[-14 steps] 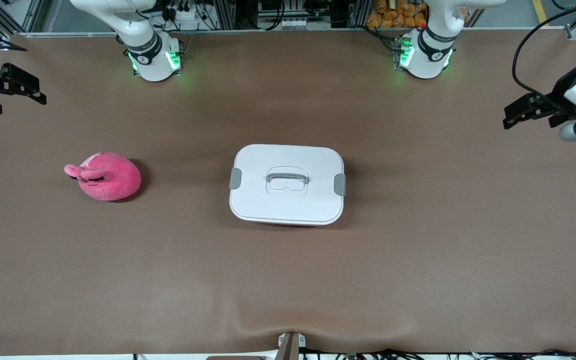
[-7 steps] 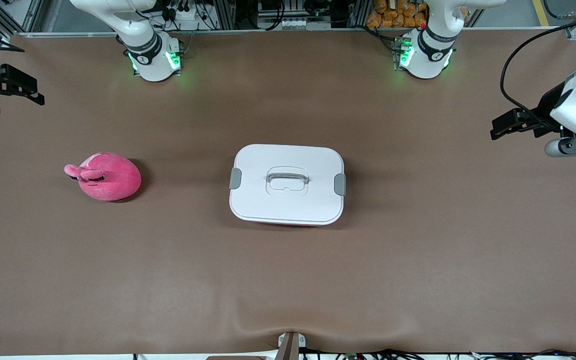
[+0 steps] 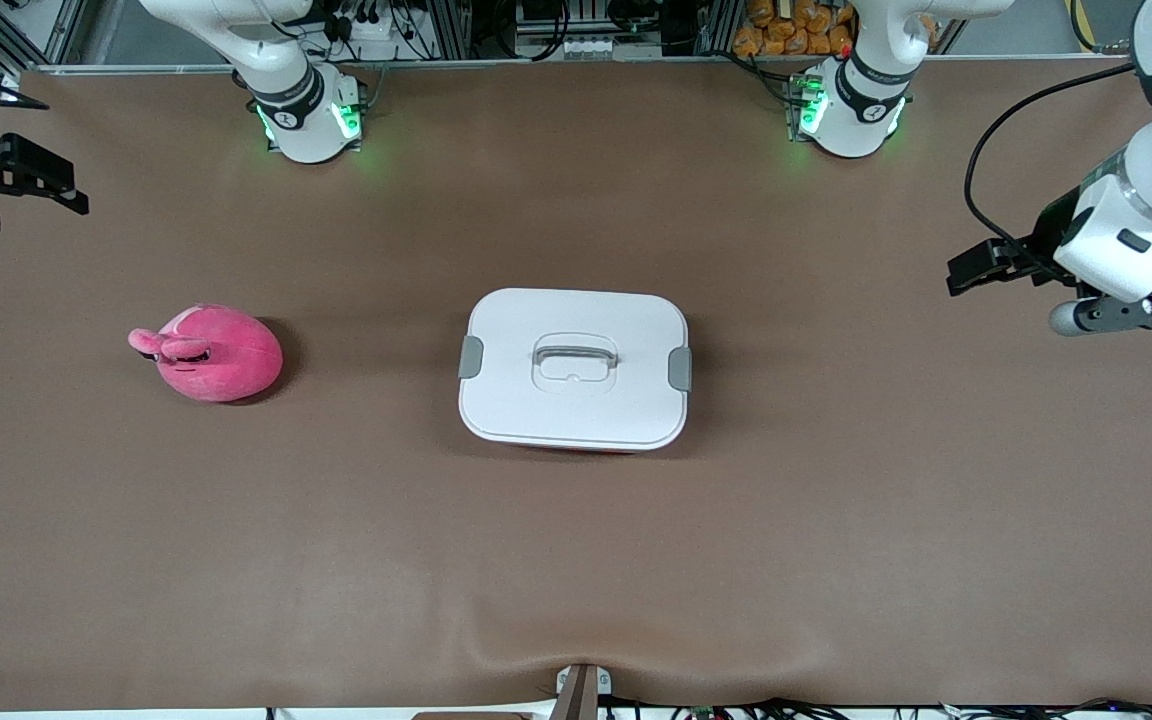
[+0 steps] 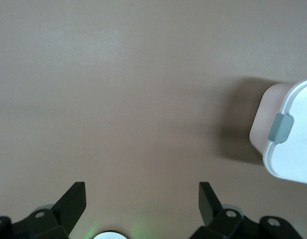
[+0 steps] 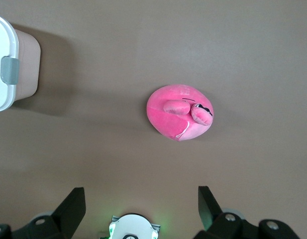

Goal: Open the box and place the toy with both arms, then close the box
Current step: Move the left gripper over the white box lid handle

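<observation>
Left tool point(image 3: 971, 270) hangs wide open and empty over bare tabletop point(image 3: 576, 560) at its own end; right tool point(image 3: 26, 180) likewise, waiting. The box point(image 3: 574, 368) sits mid-table, lid clipped; the toy point(image 3: 211, 353) lies toward the right arm's end. Opening step: next, reach those clips.

The left tool point(image 3: 966, 272) hangs at about 3 o'clock over the desk point(image 3: 836, 520), fingers point(image 4: 73, 201) spread wide and empty. The right tool point(image 3: 31, 180) hangs at about 10 o'clock, fingers point(image 5: 73, 204) likewise apart, holding nothing.
</observation>
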You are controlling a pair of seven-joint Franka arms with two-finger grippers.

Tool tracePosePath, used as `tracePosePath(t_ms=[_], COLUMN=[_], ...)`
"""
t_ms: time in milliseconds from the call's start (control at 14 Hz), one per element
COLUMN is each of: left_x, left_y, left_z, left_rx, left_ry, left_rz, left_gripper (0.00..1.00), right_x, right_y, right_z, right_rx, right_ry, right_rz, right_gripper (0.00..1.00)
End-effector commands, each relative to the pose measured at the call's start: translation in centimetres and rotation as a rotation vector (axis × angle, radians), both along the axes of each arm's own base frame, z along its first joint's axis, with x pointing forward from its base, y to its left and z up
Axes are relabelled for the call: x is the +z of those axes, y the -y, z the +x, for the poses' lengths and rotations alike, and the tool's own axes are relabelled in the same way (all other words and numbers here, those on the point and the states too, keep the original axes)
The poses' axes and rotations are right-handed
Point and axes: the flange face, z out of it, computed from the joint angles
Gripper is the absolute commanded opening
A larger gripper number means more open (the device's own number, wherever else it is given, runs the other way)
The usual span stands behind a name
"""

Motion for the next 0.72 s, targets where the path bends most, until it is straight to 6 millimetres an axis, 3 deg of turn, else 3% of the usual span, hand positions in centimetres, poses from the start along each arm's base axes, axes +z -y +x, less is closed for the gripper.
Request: tracePosePath(t_ms=[0,429,644], left_x=[-0.5,-2.5,-3.7], left_y=[2.8,6.3,9.1], left_z=[0.7,1.4,1.4], left_rx=[0.048,0.146,0.192], left_ry=[0.012,0.019,0.021], left_rz=[-0.008,-0.002,0.007], left_gripper=[1.00,1.00,1.00], right_x=[0.5,0.2,0.1], right_y=[0.6,0.8,0.8], right_z=[0.3,0.5,0.5], right_rx=[-0.021,-0.020,-0.021], right_ry=[0.005,0.001,-0.002], right_rz=[-0.001,0.000,0.001], right_gripper=[1.00,1.00,1.00])
